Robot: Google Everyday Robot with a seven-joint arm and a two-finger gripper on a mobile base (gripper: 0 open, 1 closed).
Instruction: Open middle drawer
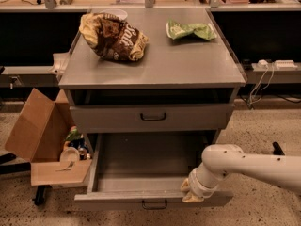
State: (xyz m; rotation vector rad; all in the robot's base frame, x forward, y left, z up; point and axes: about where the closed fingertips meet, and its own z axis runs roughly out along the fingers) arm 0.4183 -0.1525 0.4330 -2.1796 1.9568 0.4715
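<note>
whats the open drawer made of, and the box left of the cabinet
The middle drawer looks like grey painted sheet metal, matte, with thin folded edges. The box seems to be plain brown cardboard, judging by its creased flaps. The gripper sits at the drawer's front rim.
</note>
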